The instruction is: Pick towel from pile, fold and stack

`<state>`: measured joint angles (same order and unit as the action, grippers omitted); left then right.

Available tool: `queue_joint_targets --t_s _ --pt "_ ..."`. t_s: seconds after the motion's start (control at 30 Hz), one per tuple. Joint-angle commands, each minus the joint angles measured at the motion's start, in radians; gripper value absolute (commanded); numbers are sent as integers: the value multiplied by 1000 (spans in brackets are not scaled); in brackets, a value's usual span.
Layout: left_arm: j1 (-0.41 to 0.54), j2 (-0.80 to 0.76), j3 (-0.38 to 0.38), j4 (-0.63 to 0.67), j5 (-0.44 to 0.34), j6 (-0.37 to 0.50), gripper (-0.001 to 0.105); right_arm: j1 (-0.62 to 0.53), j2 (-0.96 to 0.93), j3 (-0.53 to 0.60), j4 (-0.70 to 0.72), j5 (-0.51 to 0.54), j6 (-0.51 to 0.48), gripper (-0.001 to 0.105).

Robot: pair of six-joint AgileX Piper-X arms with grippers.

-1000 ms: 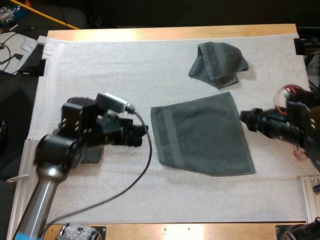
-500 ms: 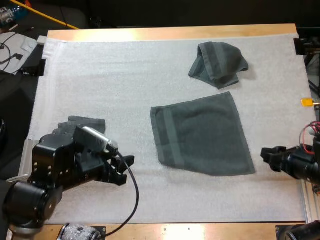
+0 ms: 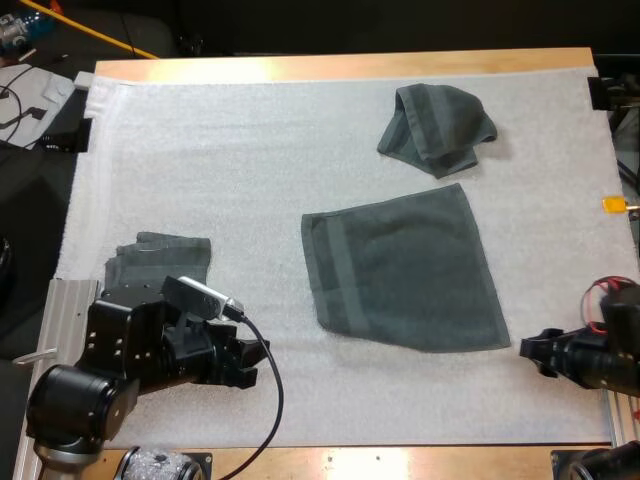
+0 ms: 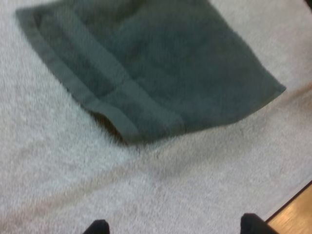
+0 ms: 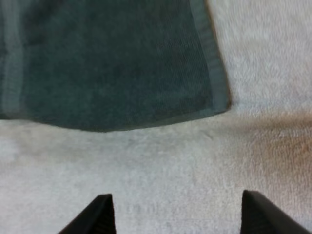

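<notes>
A dark grey-green towel point(image 3: 404, 268) lies spread flat in the middle of the white mat point(image 3: 250, 170); it also appears ahead of both wrist cameras point(image 4: 146, 63) point(image 5: 107, 63). A crumpled towel point(image 3: 437, 127) sits at the far side. A folded stack point(image 3: 160, 258) lies at the near left. My left gripper point(image 3: 255, 362) stands open over bare mat, left of the flat towel's near corner, its fingertips point(image 4: 97, 227) wide apart. My right gripper point(image 3: 535, 352) stands open just off the towel's near right corner, fingertips point(image 5: 102, 214) apart and clear of the cloth.
Wooden table edges point(image 3: 340, 66) run along the far and near sides. A metal rail point(image 3: 620, 395) lies at the mat's near right, another point(image 3: 60, 300) at the near left. Clutter lies off the far left corner.
Both arms have pulled back toward the near edge. The left arm moved from over the folded stack, which now shows uncovered. The right gripper drew away from the flat towel's right edge.
</notes>
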<state>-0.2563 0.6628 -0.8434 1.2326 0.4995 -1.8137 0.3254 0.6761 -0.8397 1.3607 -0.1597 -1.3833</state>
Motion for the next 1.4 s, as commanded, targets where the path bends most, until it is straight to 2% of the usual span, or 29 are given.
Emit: queue_joint_targets --t_s 0.0,0.2,0.27,0.33,0.63,0.93,1.0,1.07,1.13,1.23,1.3,1.37 --pt "-5 -3 19 -10 -2 -8 54 -2 13 74 -51 5 -9 54" --pt "-4 3 32 -25 1 -4 54 -2 78 222 -242 -26 23 53" --pt "-4 -6 31 -26 7 -6 55 0 135 267 -345 -37 43 53" --pt "-1 0 30 -32 9 -9 54 0 117 256 -304 -31 40 54" --pt "-4 0 31 -45 29 -11 54 4 381 313 -515 -34 107 54" --pt "-3 -1 33 -47 37 -13 54 0 568 314 -596 -31 115 53" --pt "-1 3 31 -48 39 -12 54 2 591 316 -602 -33 114 50" --pt "-2 -1 32 -49 40 -12 54 -1 604 316 -603 -27 116 40" --pt "-2 -5 29 -43 40 -10 55 -4 604 316 -600 -40 117 47" --pt "-2 -4 30 -45 41 -11 55 -3 616 314 -604 -42 124 45" --pt "-2 -4 29 -44 41 -11 55 -3 620 315 -607 -42 126 39" --pt "-1 -2 29 -48 44 -9 55 -3 624 313 -606 -40 127 28"
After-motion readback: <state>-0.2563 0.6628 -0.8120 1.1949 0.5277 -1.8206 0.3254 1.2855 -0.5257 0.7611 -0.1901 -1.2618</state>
